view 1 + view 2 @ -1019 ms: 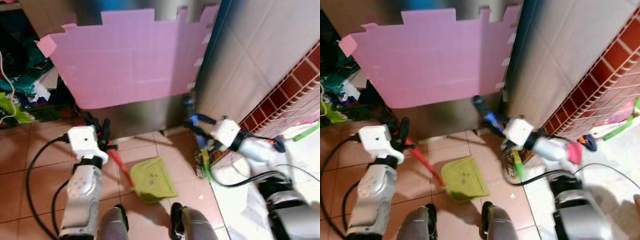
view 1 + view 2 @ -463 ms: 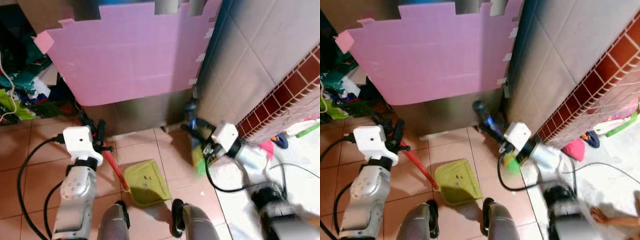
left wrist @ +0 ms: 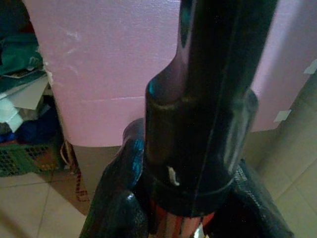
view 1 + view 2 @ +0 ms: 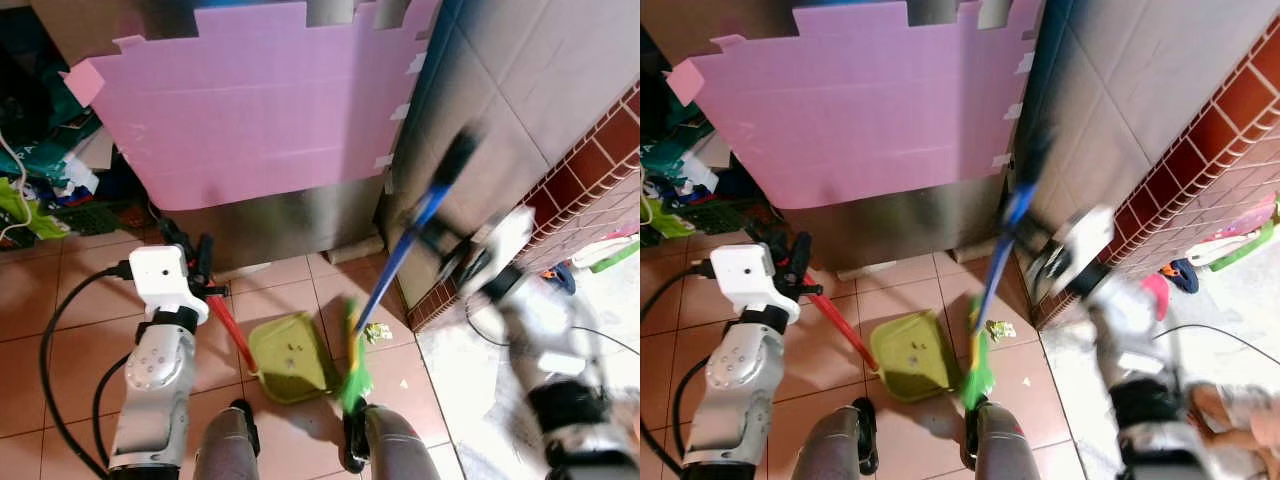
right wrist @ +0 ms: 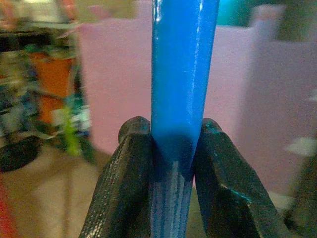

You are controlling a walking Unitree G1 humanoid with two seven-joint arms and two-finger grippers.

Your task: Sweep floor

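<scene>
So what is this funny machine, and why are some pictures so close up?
It is a walking robot sweeping a tiled floor. Two pictures come from cameras in its head, looking down at its own silver arms. The other two come from cameras on its wrists, so its black fingers look huge. Its left tool grips the red handle of a green dustpan resting on the floor. Its right tool squeezes the blue stick of a broom with green bristles. A scrap of litter lies beside the pan. Behind stands a pink foam mat.
</scene>
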